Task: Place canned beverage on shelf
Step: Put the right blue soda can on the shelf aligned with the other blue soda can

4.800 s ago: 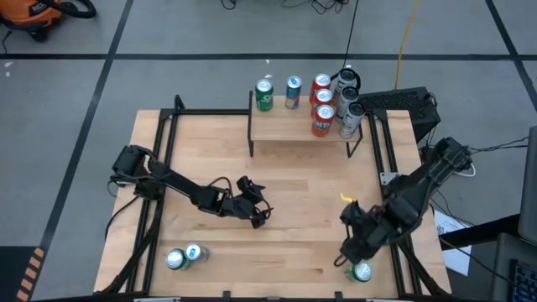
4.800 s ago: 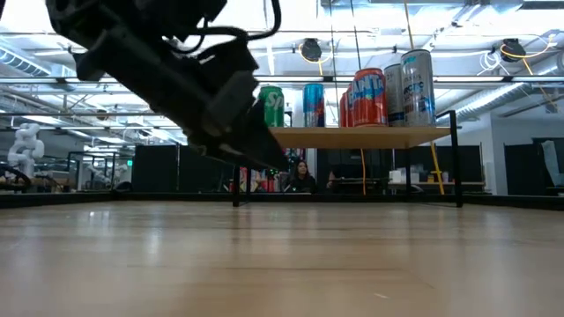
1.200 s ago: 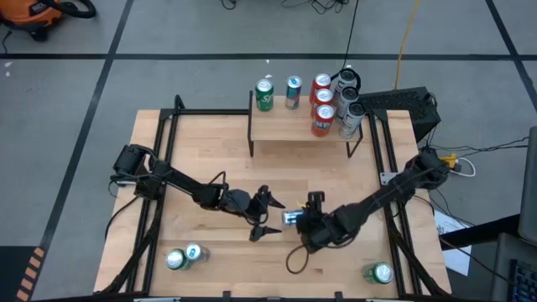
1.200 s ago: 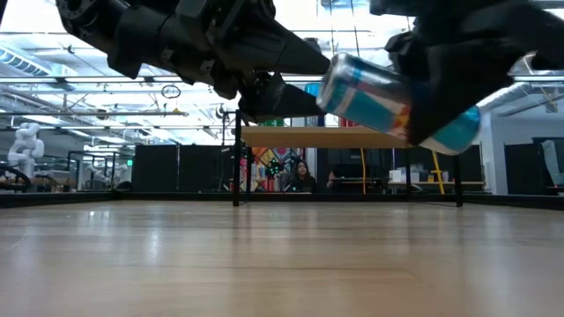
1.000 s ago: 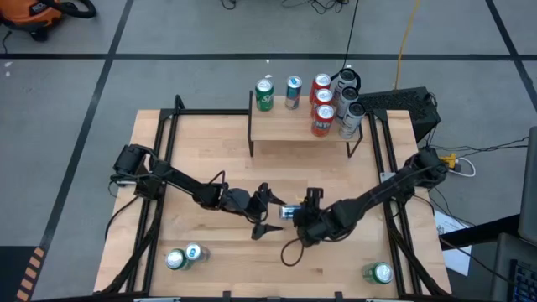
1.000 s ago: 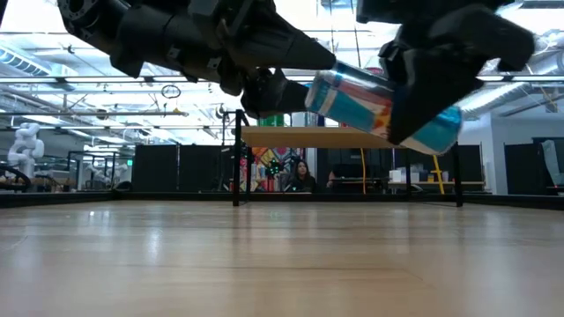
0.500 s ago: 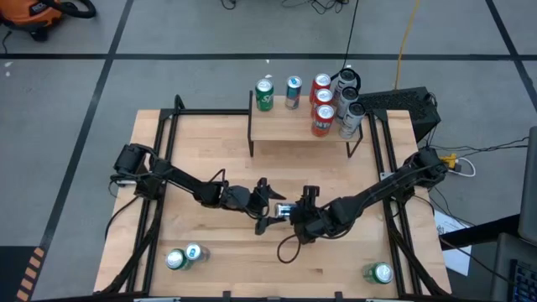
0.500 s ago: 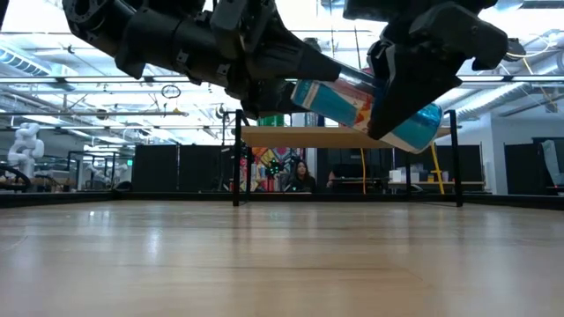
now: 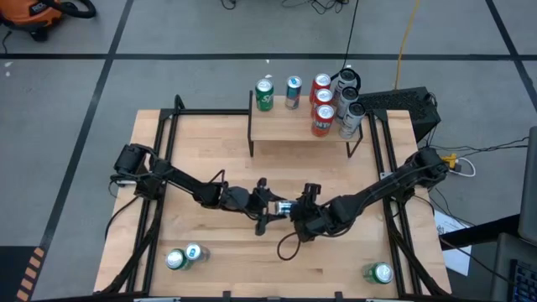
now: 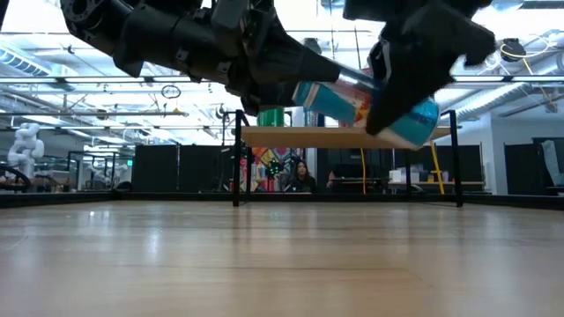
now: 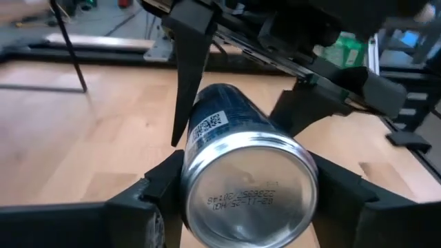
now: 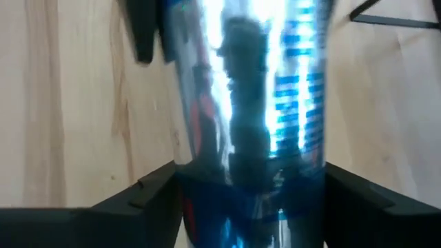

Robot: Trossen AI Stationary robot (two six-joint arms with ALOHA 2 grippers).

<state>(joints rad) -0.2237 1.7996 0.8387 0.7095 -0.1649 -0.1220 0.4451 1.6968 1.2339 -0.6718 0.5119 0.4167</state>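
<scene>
A blue and silver can hangs lying almost level above the middle of the table, also seen in the low view. My left gripper reaches it from the table's left and is shut on its left end. My right gripper comes from the right and is shut on the can's body. The shelf stands at the table's far edge on thin black legs and carries several cans. My left gripper pinches the can between its two fingers, on the side wall just behind the can's base end. It comes nearly level from the table's left, fingers along the can. The can is clear of the table. My right gripper has the can's body between its two fingers, which lie across it. It slants down from the table's right. The can lies nearly level in the hold, its left end a little higher, lifted clear.
On the shelf stand a green can, a blue one, red ones and silver ones. Two cans lie at the near left of the table, one green can at the near right.
My right gripper has carried the can toward the table's left, bringing its base end between my left gripper's fingers. My left gripper's fingers have closed onto that end. The can has stayed lifted and nearly level.
</scene>
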